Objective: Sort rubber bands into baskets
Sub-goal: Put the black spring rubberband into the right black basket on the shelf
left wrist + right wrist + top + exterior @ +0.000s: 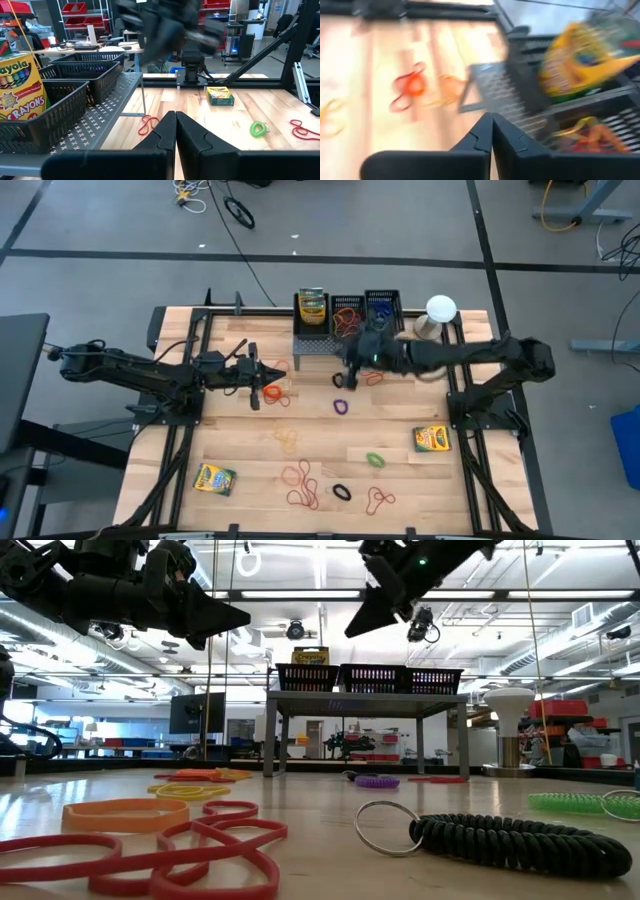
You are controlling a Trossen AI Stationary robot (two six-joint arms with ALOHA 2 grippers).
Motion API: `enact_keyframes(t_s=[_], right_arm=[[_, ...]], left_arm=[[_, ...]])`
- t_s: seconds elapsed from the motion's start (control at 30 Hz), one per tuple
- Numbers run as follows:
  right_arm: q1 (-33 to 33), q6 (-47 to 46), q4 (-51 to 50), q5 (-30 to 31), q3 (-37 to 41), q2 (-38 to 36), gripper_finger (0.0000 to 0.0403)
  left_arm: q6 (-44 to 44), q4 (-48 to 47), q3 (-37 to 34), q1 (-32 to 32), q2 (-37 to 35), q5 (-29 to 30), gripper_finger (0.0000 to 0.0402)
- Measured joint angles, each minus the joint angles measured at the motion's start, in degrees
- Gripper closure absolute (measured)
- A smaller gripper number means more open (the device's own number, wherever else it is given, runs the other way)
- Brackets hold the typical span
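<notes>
Some rubber bands (347,314) lie in the baskets (383,307), many remain on the bench (470,480); left gripper (256,375) and right gripper (352,372) jaws closed, empty.

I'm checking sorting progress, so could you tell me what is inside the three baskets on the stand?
The left basket holds a crayon box, the middle basket orange and red rubber bands, the right basket blue ones. The right gripper hides part of the stand in front.
</notes>
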State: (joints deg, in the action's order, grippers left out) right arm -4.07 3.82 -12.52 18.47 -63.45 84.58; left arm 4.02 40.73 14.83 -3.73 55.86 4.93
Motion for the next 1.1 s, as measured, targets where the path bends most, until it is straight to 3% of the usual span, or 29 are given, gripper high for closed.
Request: enact_keyframes(t_s=[0.2,0.47,0.83,1.0,1.1], right_arm=[[10.75,-5.85,3.37,6.39,5.94,0.02,0.0387],[18.43,-10.42,9.55,7.07,12.36,0.02,0.0388],[20.41,-13.26,15.80,5.76,17.08,0.02,0.0378],[20.37,-22.48,15.87,4.58,17.08,0.27,0.0378],[19.84,-25.39,13.69,-1.10,17.08,0.52,0.0378]], left_arm=[[-0.01,0.00,0.00,0.00,0.00,0.00,0.0388],[0.00,0.00,0.00,0.00,0.00,-0.01,0.0388],[-0.01,0.00,0.00,0.00,0.00,0.00,0.0388],[-0.01,-0.01,0.00,0.00,0.00,-0.01,0.0388],[-0.01,-0.02,0.00,0.00,0.00,-0.02,0.0388]])
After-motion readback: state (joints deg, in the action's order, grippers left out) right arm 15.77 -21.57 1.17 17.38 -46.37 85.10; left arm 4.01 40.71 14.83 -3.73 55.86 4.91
